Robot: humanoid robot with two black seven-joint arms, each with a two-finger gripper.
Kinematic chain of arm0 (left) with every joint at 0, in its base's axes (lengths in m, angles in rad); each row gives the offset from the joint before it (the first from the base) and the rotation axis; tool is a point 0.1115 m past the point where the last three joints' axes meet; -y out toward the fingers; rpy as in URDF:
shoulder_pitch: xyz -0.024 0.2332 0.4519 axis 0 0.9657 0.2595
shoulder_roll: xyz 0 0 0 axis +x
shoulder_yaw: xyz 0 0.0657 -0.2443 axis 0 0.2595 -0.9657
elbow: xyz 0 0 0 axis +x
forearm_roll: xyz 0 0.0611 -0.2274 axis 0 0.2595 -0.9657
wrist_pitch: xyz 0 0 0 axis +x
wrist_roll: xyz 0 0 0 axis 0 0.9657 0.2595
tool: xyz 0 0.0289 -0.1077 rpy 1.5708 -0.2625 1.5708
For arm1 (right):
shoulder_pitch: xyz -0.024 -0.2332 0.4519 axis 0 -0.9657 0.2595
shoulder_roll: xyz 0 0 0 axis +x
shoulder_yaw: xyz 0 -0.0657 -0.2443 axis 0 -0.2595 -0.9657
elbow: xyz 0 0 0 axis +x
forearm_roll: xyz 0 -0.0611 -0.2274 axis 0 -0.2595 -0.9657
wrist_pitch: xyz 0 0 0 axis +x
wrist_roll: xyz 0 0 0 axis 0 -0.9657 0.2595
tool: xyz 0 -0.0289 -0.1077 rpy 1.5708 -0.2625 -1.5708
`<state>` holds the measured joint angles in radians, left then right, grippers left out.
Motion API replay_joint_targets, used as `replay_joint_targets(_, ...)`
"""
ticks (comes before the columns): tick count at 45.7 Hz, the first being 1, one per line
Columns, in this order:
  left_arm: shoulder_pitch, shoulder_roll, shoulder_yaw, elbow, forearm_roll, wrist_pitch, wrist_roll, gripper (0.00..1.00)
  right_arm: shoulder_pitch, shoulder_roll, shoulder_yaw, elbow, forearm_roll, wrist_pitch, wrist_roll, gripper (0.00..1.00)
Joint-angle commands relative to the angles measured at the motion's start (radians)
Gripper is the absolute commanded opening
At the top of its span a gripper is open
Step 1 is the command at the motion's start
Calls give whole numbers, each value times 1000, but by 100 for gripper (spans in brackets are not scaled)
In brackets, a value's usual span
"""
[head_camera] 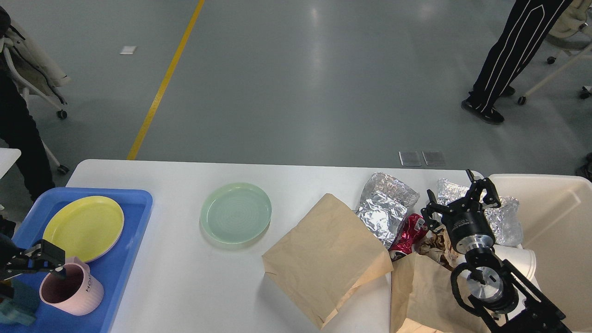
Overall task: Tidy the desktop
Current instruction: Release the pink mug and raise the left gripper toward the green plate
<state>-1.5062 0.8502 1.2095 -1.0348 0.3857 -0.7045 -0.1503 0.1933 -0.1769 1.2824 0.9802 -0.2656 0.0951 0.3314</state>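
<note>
The white desktop carries a pale green plate, a flat brown paper bag, crumpled foil, a crushed red can and a second brown bag. At the far left a pink mug stands upright on the blue tray, next to a yellow plate. My left gripper hovers at the mug's rim, open, with one fingertip just over the opening. My right gripper stands open above the rubbish pile, holding nothing.
A cream bin stands off the desktop's right end. More foil and a white paper cup lie by it. People stand on the grey floor beyond the desktop, at the left and the far right.
</note>
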Motion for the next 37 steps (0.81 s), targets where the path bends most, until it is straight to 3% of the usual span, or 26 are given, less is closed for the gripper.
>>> replay_joint_targets(1,-250,-28,189,-108,-39,-44,0,96,0,1,0,0,0,0,1,100)
replay_joint_targets(8,-534,-186,367,-240,-140,-72,1,96,0,-1,0,0,0,0,1,100)
replay_joint_targets(15,-739,-367,452,-346,-335,-73,11,96,0,-1,0,0,0,0,0,100)
replay_joint_targets(25,-1028,-519,463,-527,-488,-98,29,96,0,-1,0,0,0,0,0,100)
replay_joint_targets(37,-1229,-661,441,-636,-642,-138,29,96,0,1,0,0,0,0,0,100)
